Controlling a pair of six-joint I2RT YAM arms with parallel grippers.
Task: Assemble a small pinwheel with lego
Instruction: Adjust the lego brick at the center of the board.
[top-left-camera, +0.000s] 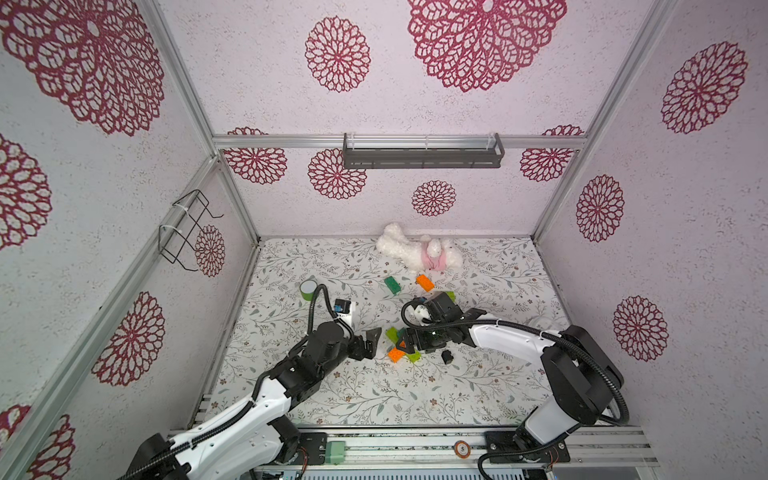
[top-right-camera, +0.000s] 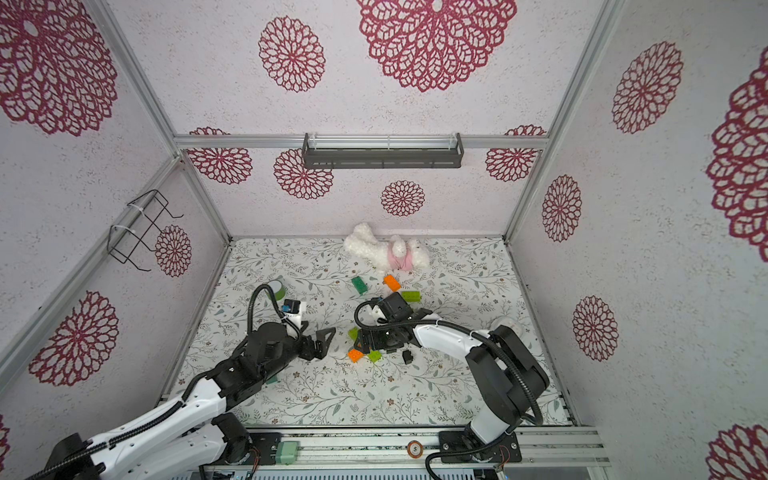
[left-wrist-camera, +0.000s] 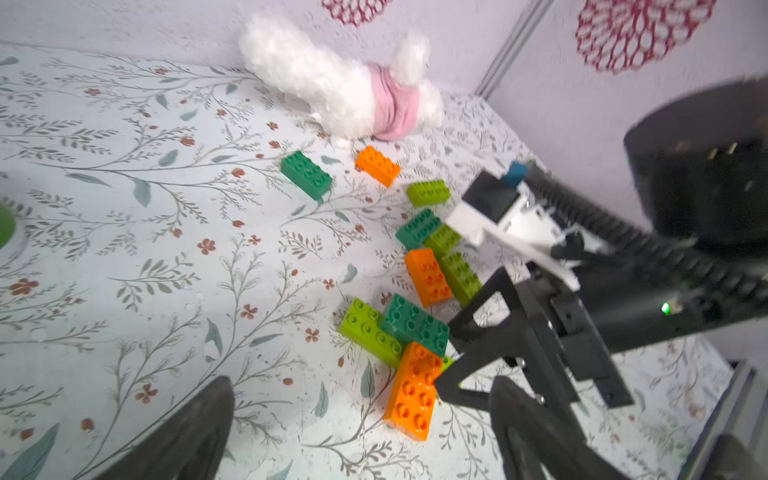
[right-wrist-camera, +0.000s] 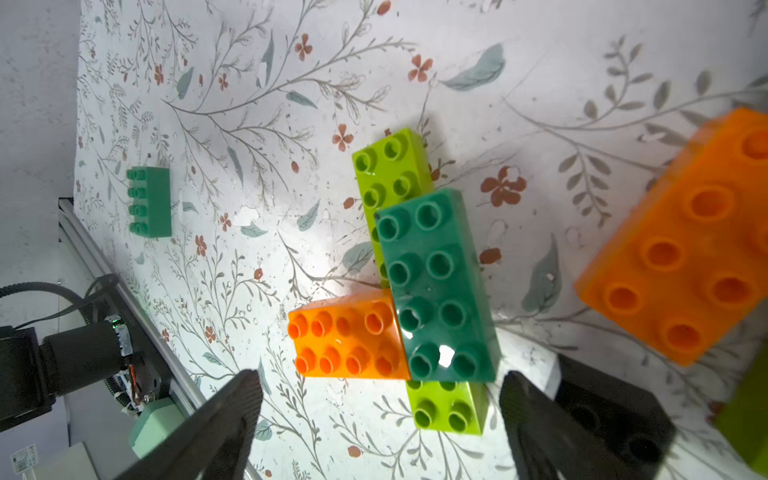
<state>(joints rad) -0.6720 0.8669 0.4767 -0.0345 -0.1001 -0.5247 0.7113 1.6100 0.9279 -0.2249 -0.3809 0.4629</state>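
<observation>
Table (top-left-camera: 374, 399): floral top, both arms reach in over it.
Left pincer (top-left-camera: 371, 343): jaws spread wide, nothing between them, just short of the bricks.
Right pincer (right-wrist-camera: 378, 415): jaws also spread wide, nothing gripped.
Plush toy (top-left-camera: 419, 253): well beyond both pincers, by the back wall.
Tape roll (top-left-camera: 308, 289): beyond the left pincer, apart from it.
Brick cluster (left-wrist-camera: 411, 328): on the table between the two pincers, right at the right pincer's tips. Dark green brick (right-wrist-camera: 436, 286) sits on top, over a lime brick (right-wrist-camera: 390, 166). Orange brick (right-wrist-camera: 345, 336) sticks out from its side. Second lime brick (right-wrist-camera: 449, 407) pokes out at the finger end.
Second brick group (left-wrist-camera: 428, 276): just beyond, alongside the right pincer's body.
Further out toward the plush: loose dark green brick (left-wrist-camera: 306, 173), loose orange brick (left-wrist-camera: 377, 165), loose lime brick (left-wrist-camera: 428, 193).
Pale green brick (right-wrist-camera: 149, 201): well behind the left pincer, by its arm.
Black brick (right-wrist-camera: 602, 407): just beside one right finger, contact unclear.
</observation>
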